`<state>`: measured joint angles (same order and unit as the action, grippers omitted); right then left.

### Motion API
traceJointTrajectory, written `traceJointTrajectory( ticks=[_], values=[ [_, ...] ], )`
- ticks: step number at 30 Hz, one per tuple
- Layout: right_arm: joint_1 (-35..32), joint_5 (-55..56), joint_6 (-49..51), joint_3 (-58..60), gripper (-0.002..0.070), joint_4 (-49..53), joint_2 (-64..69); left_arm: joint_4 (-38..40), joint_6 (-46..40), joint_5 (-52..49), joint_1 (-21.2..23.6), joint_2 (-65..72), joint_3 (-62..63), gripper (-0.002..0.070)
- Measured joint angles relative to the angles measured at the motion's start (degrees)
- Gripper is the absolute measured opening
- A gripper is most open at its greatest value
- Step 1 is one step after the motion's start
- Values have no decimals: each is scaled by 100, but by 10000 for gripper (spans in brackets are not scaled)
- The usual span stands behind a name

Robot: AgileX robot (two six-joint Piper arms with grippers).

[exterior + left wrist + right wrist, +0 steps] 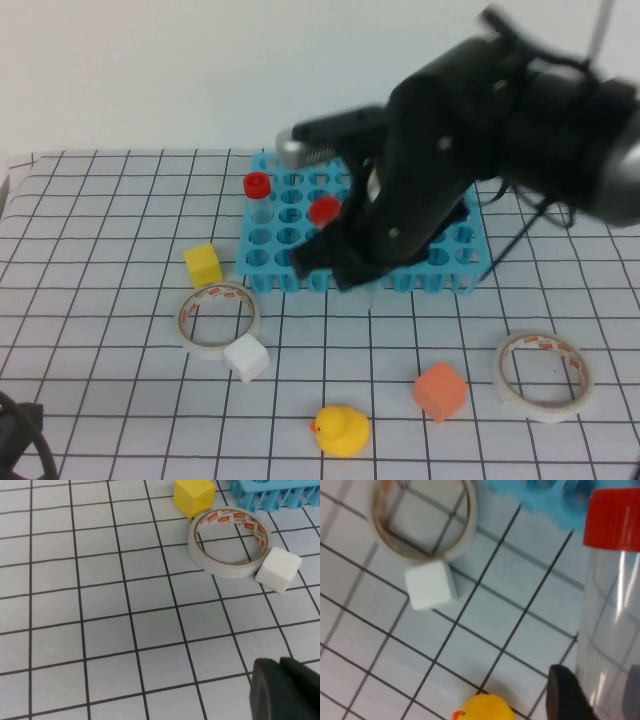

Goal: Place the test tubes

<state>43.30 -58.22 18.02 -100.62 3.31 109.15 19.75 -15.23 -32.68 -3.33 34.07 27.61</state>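
Right end effector (pixel 597 696) apparently grips tube (pixel 607 605) at rack (pixel 452 270); left one (pixel 282 685) front-left.

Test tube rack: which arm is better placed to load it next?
Probably right: the right gripper grips a red-capped test tube at the blue rack; the left gripper sits shut, far off at near left.

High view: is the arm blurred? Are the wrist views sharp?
High view: the black right arm is motion-smeared over the blue plastic tube rack; the gridded table is sharp. Left wrist view: crisp; the left gripper, shut, hangs in its bottom-right corner. Right wrist view: soft; the right gripper grips a clear red-capped test tube by the rack.
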Motion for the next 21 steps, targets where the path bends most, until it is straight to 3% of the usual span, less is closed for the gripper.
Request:
traceJointTrajectory(
  ticks=[6,10,21],
  values=[
    [146,71,-80,322,236,463,-755,0,-75,9,0,0,0,-1],
    [468,777,63,1135,236,814,-1159,0,-77,40,0,0,-100,-1],
    [1286,5655,955,4361,236,1893,-1855,97,-87,327,0,0,-283,-1]
  ],
)
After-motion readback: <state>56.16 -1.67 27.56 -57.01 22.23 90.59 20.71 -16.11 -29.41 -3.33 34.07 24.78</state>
